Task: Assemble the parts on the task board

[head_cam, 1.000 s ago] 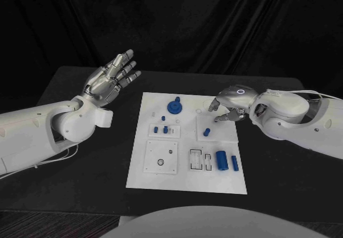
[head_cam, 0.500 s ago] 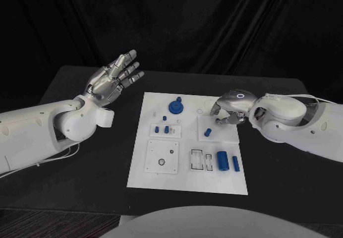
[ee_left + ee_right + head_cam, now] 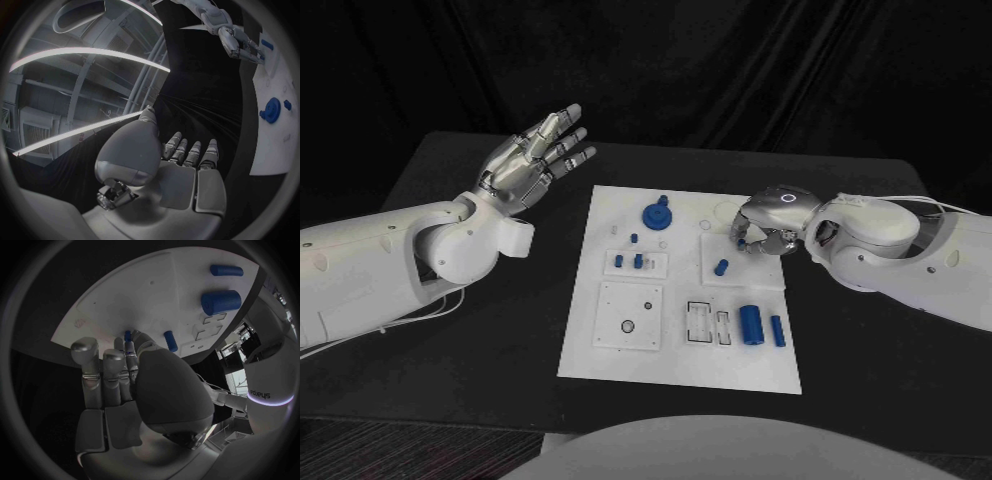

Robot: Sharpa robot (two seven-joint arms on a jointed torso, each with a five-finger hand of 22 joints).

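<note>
The white task board (image 3: 678, 330) lies mid-frame on the black table (image 3: 877, 350), carrying blue parts: a round knobbed piece (image 3: 655, 216) near its top and a thick cylinder (image 3: 750, 322) lower right. At its upper right edge the right hand (image 3: 762, 225) reaches down with fingers curled onto the board; whether it grips anything I cannot tell. The left hand (image 3: 531, 160), upper left, is raised, fingers spread wide and holding nothing.

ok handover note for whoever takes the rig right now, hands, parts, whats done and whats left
Left hand: open, raised off the table beside the task board, holding nothing.
Right hand: down at the board's far right part, fingertips at a small blue part; whether it grips it cannot be told.
Parts: blue disc at the far end, small peg mid-board, two cylinders lying near the right edge.
Done: nothing clearly judged. Left: the lying parts.
</note>
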